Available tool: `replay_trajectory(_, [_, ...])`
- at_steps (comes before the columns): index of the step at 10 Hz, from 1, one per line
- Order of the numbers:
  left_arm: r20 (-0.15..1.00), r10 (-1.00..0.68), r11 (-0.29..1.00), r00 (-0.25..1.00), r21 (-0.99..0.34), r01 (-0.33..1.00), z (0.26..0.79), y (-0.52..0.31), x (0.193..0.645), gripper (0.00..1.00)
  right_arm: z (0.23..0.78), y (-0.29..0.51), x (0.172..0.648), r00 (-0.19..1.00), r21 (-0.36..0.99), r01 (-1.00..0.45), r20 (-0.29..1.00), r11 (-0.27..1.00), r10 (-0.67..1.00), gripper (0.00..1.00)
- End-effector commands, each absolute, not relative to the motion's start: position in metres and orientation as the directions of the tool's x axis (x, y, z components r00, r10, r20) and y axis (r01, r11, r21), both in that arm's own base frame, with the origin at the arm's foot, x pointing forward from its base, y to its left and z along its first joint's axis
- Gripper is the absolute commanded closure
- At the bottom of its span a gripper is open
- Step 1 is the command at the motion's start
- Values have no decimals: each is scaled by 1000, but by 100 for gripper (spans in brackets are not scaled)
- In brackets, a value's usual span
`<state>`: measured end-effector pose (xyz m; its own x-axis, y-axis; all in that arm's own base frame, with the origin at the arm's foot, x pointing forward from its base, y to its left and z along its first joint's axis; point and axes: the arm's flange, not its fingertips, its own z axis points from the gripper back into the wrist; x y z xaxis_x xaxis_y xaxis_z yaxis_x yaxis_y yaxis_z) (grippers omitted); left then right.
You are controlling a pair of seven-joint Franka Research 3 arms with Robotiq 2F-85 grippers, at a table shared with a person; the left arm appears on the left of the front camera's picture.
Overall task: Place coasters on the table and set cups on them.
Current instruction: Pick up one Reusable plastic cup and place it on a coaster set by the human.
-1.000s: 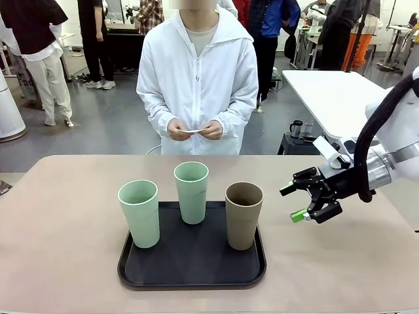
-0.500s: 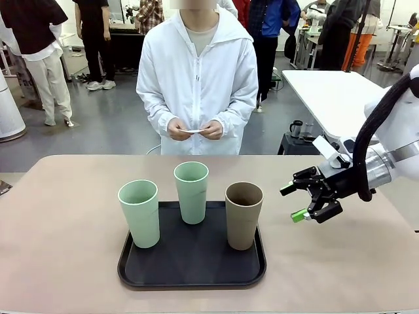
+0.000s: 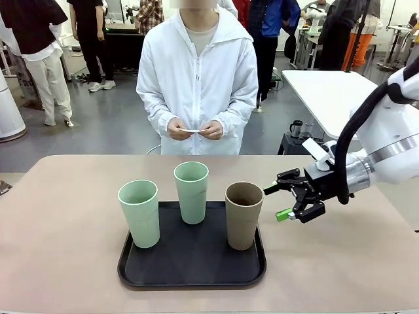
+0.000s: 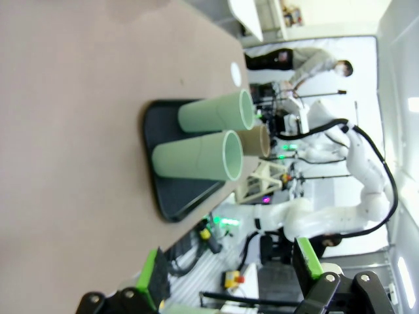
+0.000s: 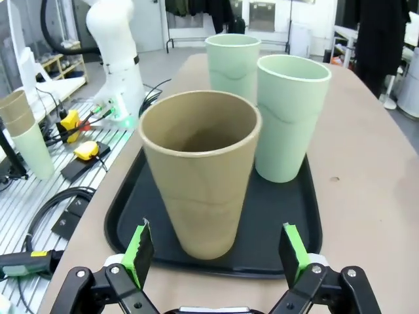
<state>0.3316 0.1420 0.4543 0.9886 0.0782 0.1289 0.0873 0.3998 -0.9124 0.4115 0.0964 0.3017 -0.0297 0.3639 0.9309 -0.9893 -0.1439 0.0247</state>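
While right gripper (image 3: 275,202) jaws gape apart, brown cup (image 3: 243,214) stands just ahead, untouched.

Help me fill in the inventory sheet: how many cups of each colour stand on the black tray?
Pale green cups: 2
Brown cup: 1
Total: 3 cups
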Motion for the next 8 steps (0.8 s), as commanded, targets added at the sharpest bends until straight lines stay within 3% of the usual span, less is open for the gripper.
replay_trajectory(1, [136, 82, 390, 987, -916, 94, 455, 141, 332, 0, 290, 105, 426, -22, 19, -993, 937, -114, 348, 0])
replay_trajectory(8, [136, 82, 390, 987, -916, 94, 455, 141, 332, 0, 274, 136, 423, -8, 72, -975, 933, -208, 359, 0])
